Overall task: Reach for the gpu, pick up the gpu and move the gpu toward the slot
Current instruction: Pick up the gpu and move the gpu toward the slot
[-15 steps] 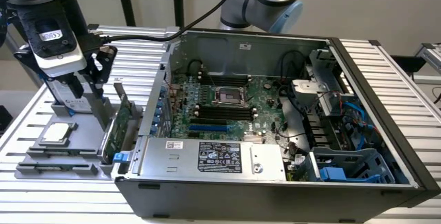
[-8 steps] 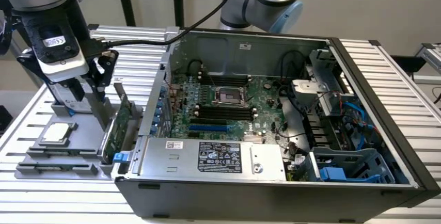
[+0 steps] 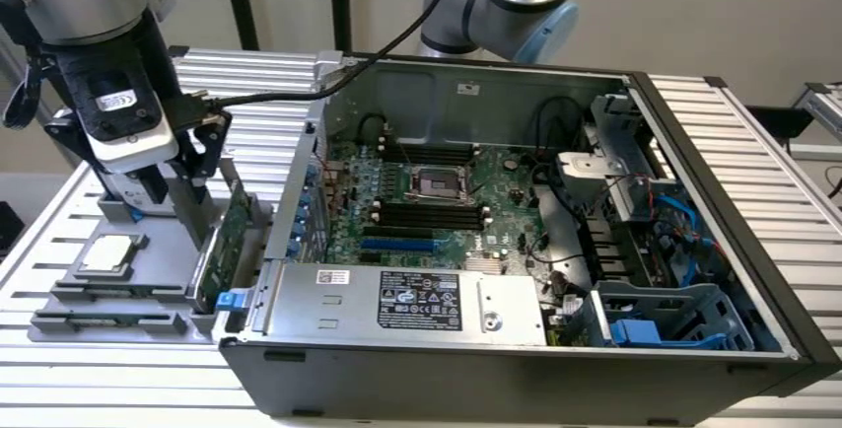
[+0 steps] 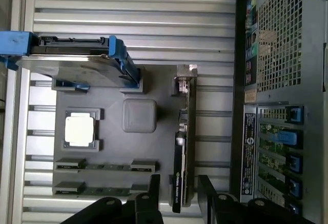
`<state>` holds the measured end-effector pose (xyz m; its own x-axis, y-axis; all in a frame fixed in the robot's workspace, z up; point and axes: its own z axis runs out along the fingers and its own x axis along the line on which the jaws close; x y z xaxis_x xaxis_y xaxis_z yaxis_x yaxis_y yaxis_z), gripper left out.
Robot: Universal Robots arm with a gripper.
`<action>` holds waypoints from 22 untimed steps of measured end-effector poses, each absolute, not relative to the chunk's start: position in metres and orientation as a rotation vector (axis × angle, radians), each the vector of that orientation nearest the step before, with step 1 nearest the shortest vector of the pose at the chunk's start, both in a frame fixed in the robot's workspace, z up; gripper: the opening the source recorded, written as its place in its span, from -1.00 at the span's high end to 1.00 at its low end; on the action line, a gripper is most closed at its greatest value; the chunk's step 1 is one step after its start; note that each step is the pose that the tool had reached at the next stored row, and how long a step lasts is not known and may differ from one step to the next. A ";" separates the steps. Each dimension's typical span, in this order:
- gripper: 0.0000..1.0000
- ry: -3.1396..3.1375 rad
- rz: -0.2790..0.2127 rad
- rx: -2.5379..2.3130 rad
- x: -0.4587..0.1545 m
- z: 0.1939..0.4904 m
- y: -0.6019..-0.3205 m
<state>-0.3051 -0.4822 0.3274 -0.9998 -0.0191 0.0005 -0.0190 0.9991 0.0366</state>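
Gripper (image 4: 178, 179) fingers are apart, one on each side of the gpu (image 4: 183, 142) at the end away from its silver bracket (image 4: 185, 75). I see a gap on both sides, narrower on the side toward the computer case (image 4: 277, 106). Nothing is clamped.

The gpu stands on edge in the grey holder tray (image 4: 113, 147) and has not been lifted. In the exterior view the gripper (image 3: 184, 196) hangs over that tray, and the gpu (image 3: 239, 221) sits just beside the outer wall of the open computer case (image 3: 526, 349).

Also on the tray:
- The hard drive with blue rails (image 4: 77, 60) is well apart from the gpu.
- The square processor chip (image 4: 80, 129) sits in its own pocket.
- A blank grey square pad (image 4: 139, 115) lies between the chip and the gpu.

The tray and the case both rest on the slatted metal surface (image 3: 263, 103). The motherboard (image 3: 435, 201) lies exposed inside the case.
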 end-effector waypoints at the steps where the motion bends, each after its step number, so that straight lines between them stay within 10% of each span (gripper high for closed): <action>1: 0.15 -3.140 -0.057 0.030 -0.305 0.326 -0.482; 22: 0.15 -3.140 -0.057 0.016 -0.301 0.287 -0.482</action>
<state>-0.3014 -0.4820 0.2874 -0.9999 -0.0104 0.0005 -0.0104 0.9993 0.0366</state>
